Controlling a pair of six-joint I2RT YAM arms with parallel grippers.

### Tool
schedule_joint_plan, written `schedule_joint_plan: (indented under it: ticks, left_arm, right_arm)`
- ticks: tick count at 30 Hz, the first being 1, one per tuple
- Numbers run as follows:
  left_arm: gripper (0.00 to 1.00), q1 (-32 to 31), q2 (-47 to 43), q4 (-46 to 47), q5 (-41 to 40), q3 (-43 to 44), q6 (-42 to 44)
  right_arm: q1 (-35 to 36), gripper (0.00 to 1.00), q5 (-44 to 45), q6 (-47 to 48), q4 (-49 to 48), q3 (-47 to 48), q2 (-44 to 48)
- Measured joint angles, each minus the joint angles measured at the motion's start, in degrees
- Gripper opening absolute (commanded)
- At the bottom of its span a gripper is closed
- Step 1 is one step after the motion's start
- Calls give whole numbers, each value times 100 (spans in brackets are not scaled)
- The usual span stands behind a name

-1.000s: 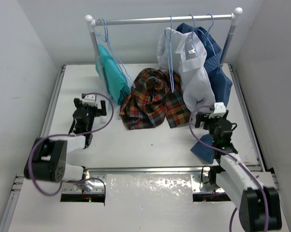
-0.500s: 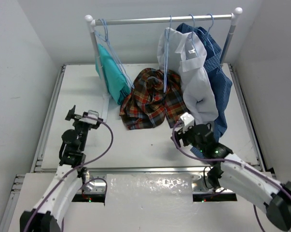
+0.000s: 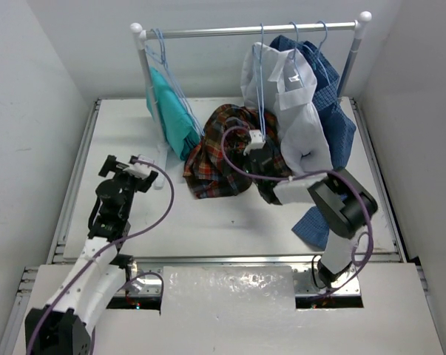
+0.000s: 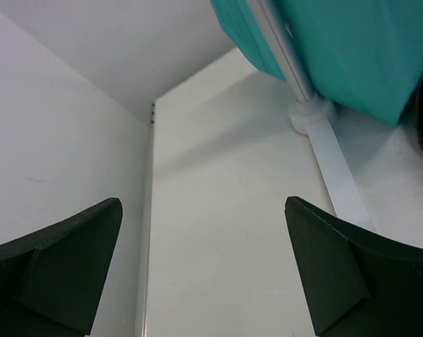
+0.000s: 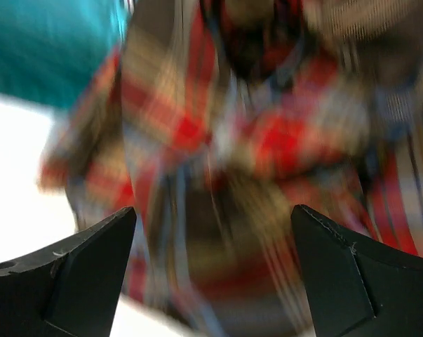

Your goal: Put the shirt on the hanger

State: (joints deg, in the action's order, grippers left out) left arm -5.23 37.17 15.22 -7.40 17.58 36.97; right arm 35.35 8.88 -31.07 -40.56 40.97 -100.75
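Note:
The plaid shirt [image 3: 221, 157] lies crumpled on the table below the rail, its top reaching up to a pale-blue wire hanger [image 3: 261, 81] that hangs from the rail. My right gripper [image 3: 252, 148] is open right over the shirt's right part. In the right wrist view the blurred shirt [image 5: 232, 140] fills the space between and beyond the open jaws [image 5: 215, 267], which hold nothing. My left gripper [image 3: 128, 164] is open and empty over the table at the left, facing the rack post base [image 4: 311, 116]; it is also open in the left wrist view [image 4: 204, 267].
A clothes rack [image 3: 245, 31] spans the back. A teal garment [image 3: 167, 111] and spare blue hangers [image 3: 166, 63] hang at its left. A white shirt [image 3: 296, 111] and a blue checked shirt [image 3: 339, 118] hang at its right. White walls enclose the table.
My right arm has swung from the front right up and left onto the plaid shirt. My left arm drew back toward the front left and has since shifted slightly.

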Motion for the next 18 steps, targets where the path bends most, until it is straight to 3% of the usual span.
schedule_joint_plan:
  ticks: [2, 3, 4, 5, 8, 13, 18]
  left_arm:
    - [100, 0, 247, 37, 85, 0, 2]
    - [100, 0, 402, 31, 140, -4, 2]
    - [100, 0, 479, 26, 190, -7, 0]
    - [100, 0, 546, 42, 269, -7, -2]
    - [99, 0, 614, 138, 459, -7, -44]
    - [91, -7, 717, 317, 756, 22, -192]
    - [82, -11, 761, -50, 1095, 431, -299]
  right_arm:
    - [-44, 84, 22, -127, -59, 527, -431]
    - [-61, 59, 39, -164, -103, 778, -643]
    - [-74, 47, 68, -177, -111, 949, -811]
    - [-83, 27, 125, -216, -111, 1058, -955]
    - [-70, 2, 131, -111, 42, 866, -1047]
    - [232, 0, -310, 997, 463, -452, -133]
    - [1364, 0, -1488, 2721, 1790, -1427, 2168]
